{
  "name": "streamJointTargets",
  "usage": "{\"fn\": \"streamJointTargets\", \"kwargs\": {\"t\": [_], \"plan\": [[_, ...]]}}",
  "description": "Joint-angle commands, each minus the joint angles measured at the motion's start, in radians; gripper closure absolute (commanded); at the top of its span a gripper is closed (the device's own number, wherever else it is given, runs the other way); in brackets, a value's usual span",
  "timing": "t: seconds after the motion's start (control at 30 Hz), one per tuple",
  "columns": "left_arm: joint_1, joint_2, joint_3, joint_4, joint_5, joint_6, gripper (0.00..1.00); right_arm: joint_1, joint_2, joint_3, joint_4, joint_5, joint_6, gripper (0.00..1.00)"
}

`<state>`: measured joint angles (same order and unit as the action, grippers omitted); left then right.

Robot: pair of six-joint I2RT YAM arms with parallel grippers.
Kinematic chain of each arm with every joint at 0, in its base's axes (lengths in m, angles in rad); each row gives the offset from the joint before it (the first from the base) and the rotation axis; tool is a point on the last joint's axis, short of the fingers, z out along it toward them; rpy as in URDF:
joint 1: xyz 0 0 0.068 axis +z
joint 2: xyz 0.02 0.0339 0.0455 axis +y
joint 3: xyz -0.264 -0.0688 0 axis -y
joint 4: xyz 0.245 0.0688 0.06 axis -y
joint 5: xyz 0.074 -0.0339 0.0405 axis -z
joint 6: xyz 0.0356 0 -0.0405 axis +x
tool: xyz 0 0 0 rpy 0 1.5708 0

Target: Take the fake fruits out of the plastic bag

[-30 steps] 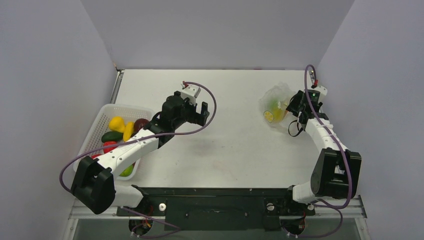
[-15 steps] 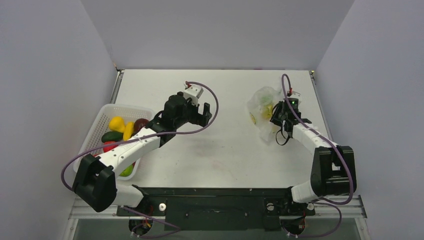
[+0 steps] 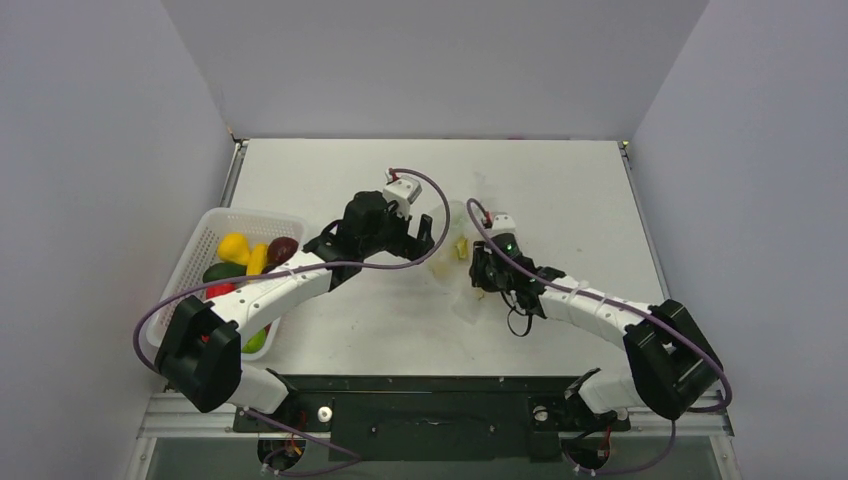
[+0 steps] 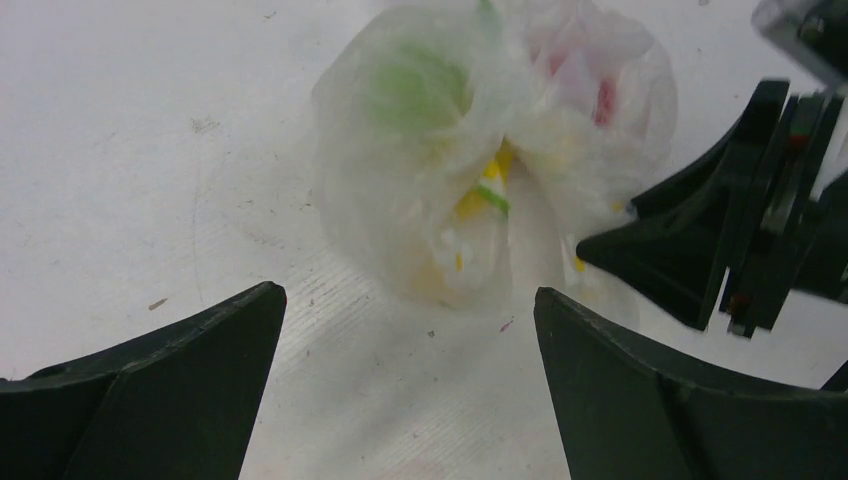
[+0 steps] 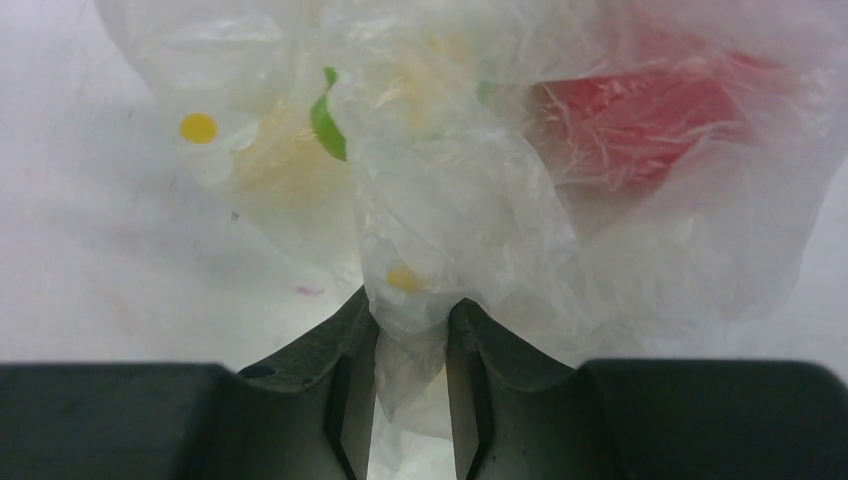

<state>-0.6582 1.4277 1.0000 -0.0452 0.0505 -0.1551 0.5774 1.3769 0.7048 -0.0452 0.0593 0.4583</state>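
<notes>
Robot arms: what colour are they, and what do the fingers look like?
Both match: the left arm and right arm have white tube-shaped links with chunky black joints. A thin purple cable loops along each. The fingers are dark, smooth wedges tapering to a point. A small green light glows on the right wrist.

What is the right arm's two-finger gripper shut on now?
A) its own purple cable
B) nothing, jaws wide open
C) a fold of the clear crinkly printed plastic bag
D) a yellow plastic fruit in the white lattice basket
C: the right wrist view shows the right gripper pinching a fold of the clear crinkly printed plastic bag between its two black fingers.
</notes>
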Motion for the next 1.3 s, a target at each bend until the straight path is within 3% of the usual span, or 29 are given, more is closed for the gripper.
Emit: {"fn": "streamJointTargets", "kwargs": {"t": [0.0,0.2,0.4,0.67,0.83,1.07,1.27], "plan": [[0.021,-0.031,0.039,0.048,0.025,-0.075,0.05,0.136,-0.056,-0.095,0.141,0.064,0.006,0.76],[0.026,-0.057,0.017,0.077,0.023,-0.058,0.05,0.276,-0.091,-0.197,0.233,0.128,0.002,0.74],[0.026,-0.061,0.026,0.065,0.002,-0.072,0.05,0.291,-0.182,-0.257,0.290,0.078,0.036,0.68],[0.017,-0.026,0.037,0.060,0.074,-0.054,0.05,0.290,-0.382,-0.264,0.145,0.091,0.051,0.48],[-0.035,0.027,0.059,-0.006,0.021,0.015,0.07,0.288,-0.492,-0.278,0.119,0.194,0.122,0.37],[-0.087,0.125,0.148,-0.124,-0.041,0.045,0.26,0.284,-0.487,-0.284,0.183,0.346,0.271,0.39],[-0.092,0.179,0.178,-0.149,-0.017,0.033,0.35,0.279,-0.467,-0.244,0.162,0.333,0.206,0.40]]}}
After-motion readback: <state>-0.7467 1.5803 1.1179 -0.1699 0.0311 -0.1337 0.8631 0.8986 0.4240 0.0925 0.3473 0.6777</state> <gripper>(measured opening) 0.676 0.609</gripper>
